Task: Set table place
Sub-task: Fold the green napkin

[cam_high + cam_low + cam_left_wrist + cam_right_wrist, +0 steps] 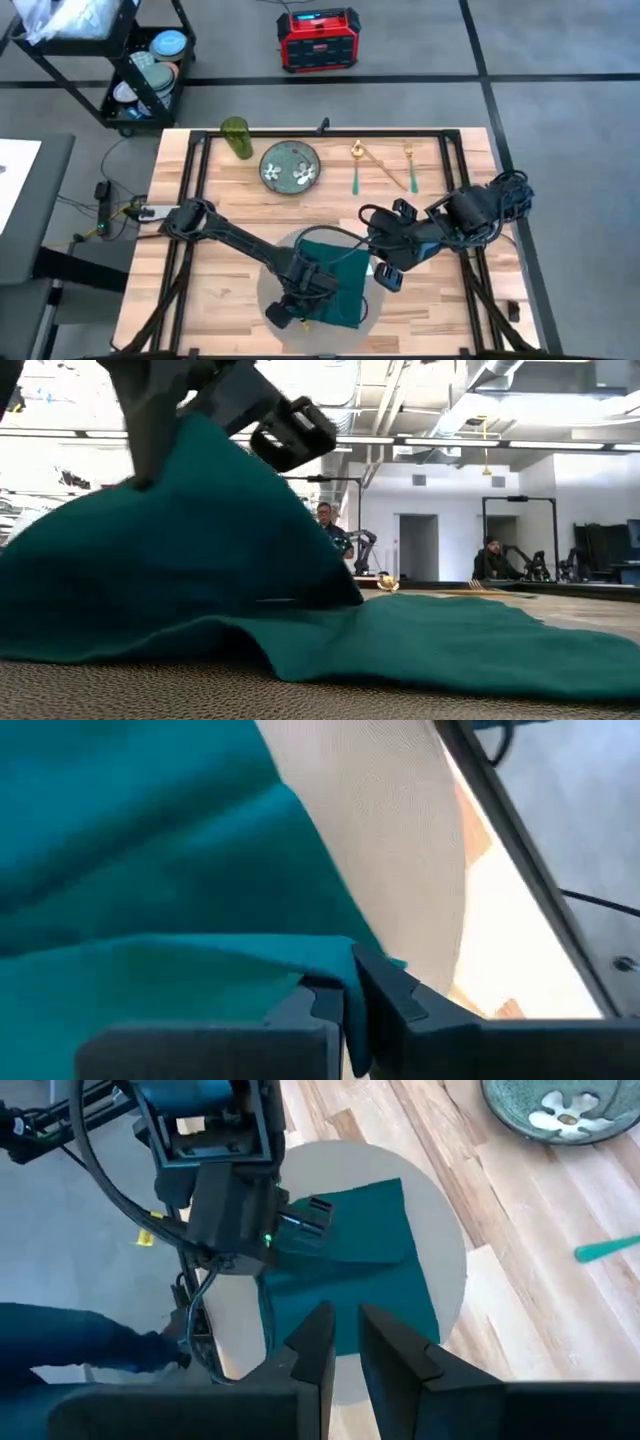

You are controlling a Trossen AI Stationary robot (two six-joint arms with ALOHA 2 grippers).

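A green tumbler stands at the far left, with a green floral plate just to its right. Farther right lie three utensils. A teal cloth lies near the front. Beyond, a black cart and a red box stand on the floor.

No text, label, brand or number can be read anywhere.
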